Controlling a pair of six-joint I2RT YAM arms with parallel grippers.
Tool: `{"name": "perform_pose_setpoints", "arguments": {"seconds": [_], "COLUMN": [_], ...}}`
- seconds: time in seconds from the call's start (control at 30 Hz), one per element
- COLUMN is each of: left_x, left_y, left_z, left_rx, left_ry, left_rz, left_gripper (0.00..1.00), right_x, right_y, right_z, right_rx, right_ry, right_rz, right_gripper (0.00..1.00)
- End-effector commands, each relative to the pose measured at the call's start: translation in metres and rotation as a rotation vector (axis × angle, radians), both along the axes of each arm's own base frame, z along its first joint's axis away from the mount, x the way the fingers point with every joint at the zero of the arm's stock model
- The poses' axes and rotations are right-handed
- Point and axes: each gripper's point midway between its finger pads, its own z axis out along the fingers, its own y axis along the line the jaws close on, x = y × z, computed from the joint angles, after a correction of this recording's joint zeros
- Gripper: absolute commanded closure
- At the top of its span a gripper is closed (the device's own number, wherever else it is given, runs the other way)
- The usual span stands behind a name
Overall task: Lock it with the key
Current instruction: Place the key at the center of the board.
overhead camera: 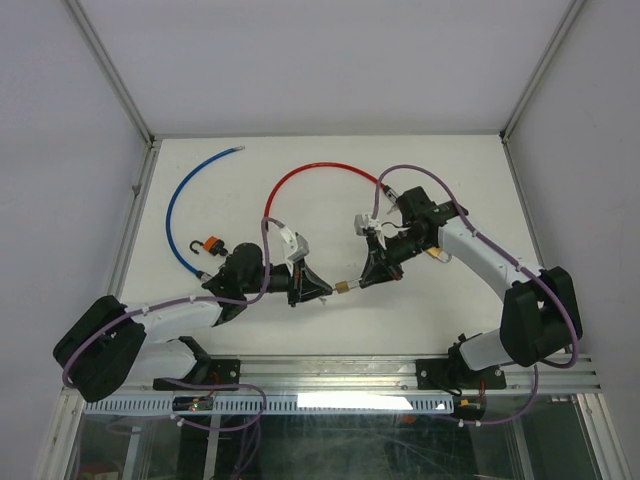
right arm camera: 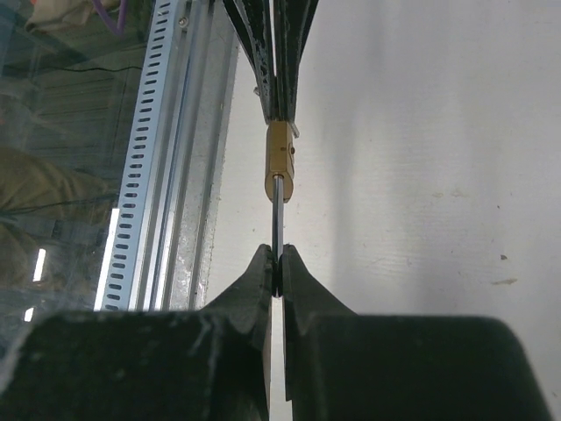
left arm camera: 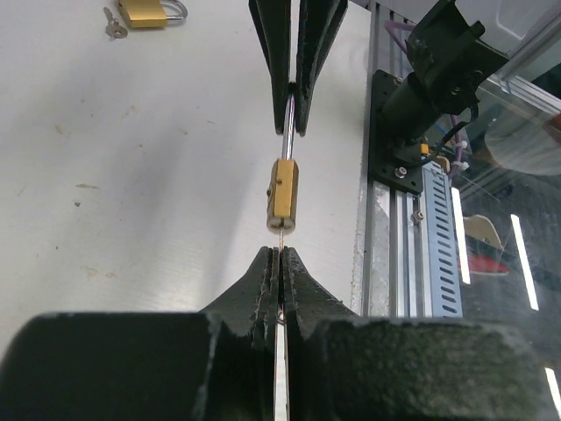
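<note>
A small brass padlock hangs in the air between my two grippers above the near middle of the table. My left gripper is shut on a thin silver key whose tip sits in the bottom of the padlock body. My right gripper is shut on the padlock's steel shackle. In the right wrist view the brass body sits between my fingertips and the left gripper's tips. I cannot tell whether the shackle is pressed in.
A second brass padlock with a loose key lies on the table beyond the right gripper. An orange padlock lies by a blue cable. A red cable arcs behind. A metal rail runs along the near edge.
</note>
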Motion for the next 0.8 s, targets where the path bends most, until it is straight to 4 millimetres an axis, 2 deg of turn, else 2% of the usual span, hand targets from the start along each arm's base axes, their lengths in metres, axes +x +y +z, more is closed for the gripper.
{"name": "perform_pose_setpoints", "arguments": {"seconds": [0.0,0.33,0.77], "left_x": [0.006,0.005,0.005], "left_y": [0.014,0.02,0.024], "left_z": [0.006,0.009,0.034], "left_rx": [-0.045,-0.068,-0.226], "left_ry": [-0.105,-0.111,-0.047], "left_rz": [0.084,0.113,0.191], "left_gripper": [1.0,1.0,1.0], "right_x": [0.002,0.005,0.011], "right_y": [0.0,-0.002,-0.006], "right_z": [0.019,0.021,0.022], "right_rx": [0.038,0.043,0.046], "right_ry": [-0.031,-0.039,-0.047], "right_rz": [0.002,-0.011,-0.036], "right_gripper": [1.0,1.0,1.0]}}
